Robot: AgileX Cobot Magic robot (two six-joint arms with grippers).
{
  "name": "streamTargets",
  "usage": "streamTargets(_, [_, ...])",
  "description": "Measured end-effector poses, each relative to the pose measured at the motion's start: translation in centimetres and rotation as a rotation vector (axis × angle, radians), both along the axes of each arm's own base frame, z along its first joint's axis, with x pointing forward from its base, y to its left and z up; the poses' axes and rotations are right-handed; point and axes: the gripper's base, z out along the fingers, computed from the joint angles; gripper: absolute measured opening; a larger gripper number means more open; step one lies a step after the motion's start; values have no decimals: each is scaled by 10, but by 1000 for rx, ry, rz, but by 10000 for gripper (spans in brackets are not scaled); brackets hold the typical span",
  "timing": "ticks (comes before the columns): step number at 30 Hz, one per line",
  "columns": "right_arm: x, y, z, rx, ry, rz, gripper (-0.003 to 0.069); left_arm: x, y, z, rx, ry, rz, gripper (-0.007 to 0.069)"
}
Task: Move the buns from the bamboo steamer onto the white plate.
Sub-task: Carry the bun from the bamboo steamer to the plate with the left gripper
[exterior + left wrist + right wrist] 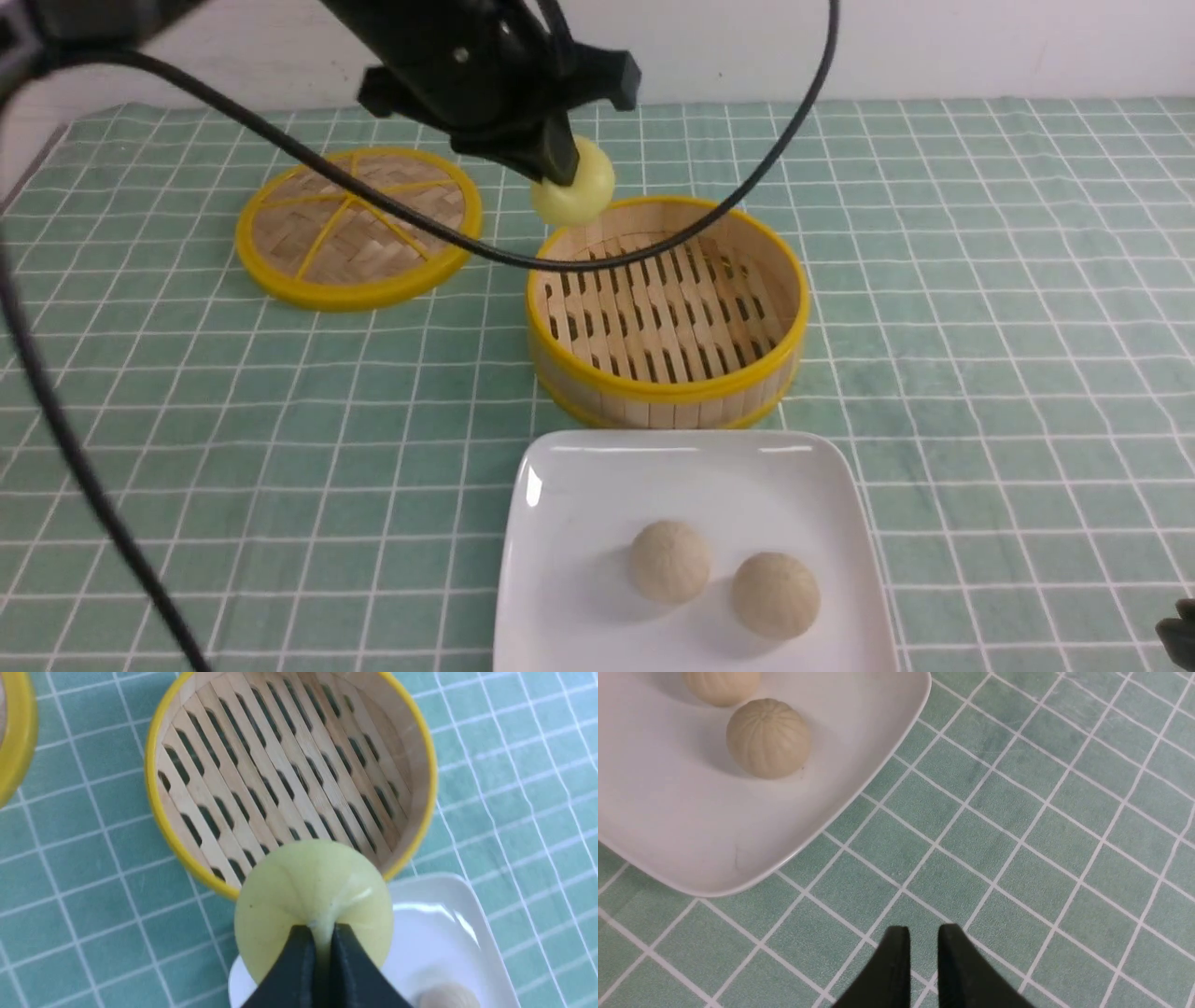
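My left gripper (560, 173) is shut on the smooth pale yellow bun (583, 191), pinching its skin, and holds it in the air above the far left rim of the bamboo steamer (667, 392). In the left wrist view the fingertips (306, 933) squeeze the yellow bun (313, 886) over the steamer's near rim (163, 826); its slatted floor is bare. Two beige buns (668, 560) (775, 595) lie on the white plate (597, 485) in front of the steamer. My right gripper (923, 931) hovers over the cloth to the right of the plate (668, 826), narrowly open with nothing between its fingers.
The flat woven lid (358, 224) with a yellow rim lies at the back left. A green checked cloth (980, 327) covers the table. A black cable (56, 420) from the left arm loops across the left side and over the steamer.
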Motion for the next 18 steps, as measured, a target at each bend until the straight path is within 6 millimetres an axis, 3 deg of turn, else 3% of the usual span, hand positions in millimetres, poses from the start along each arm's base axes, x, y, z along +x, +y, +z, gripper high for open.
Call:
streamTargets(3, [0, 0, 0, 0, 0, 0, 118, -23, 11, 16, 21, 12, -32, 21])
streamTargets(5, [0, 0, 0, 0, 0, 0, 120, -29, 14, 10, 36, 38, -37, 21])
streamTargets(10, [0, 0, 0, 0, -3, 0, 125, -35, 15, -49, 105, 230, -41, 22])
streamTargets(13, [0, 0, 0, 0, -4, 0, 129, -41, 9, -103, 83, 363, -28, 22])
streamTargets(18, [0, 0, 0, 1, -4, 0, 132, -47, -10, -155, 55, 391, -23, 28])
